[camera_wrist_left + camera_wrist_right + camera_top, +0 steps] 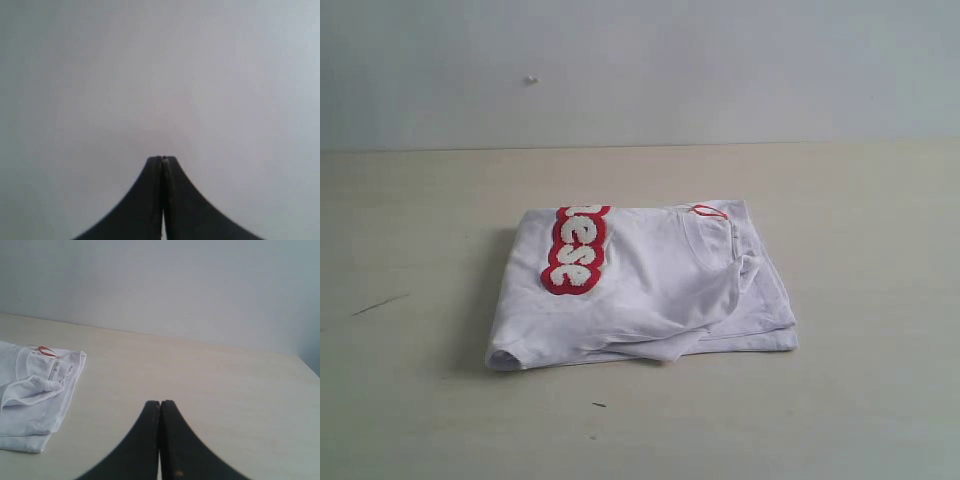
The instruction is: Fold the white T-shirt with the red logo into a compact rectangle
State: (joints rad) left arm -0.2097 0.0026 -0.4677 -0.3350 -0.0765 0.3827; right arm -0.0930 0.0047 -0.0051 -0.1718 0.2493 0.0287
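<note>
The white T-shirt with the red logo lies folded into a rough rectangle in the middle of the table, its red-outlined fuzzy lettering on top at the left and the orange neck tag at the far edge. A loose sleeve fold bunches on its right side. In the right wrist view the shirt's corner shows well apart from my right gripper, which is shut and empty above bare table. My left gripper is shut and empty, facing only a plain pale wall. Neither gripper shows in the exterior view.
The pale wooden table spreads around the shirt on all sides, with a grey-white wall behind its far edge. A dark scratch marks the tabletop at the left, and small dark specks lie in front of the shirt.
</note>
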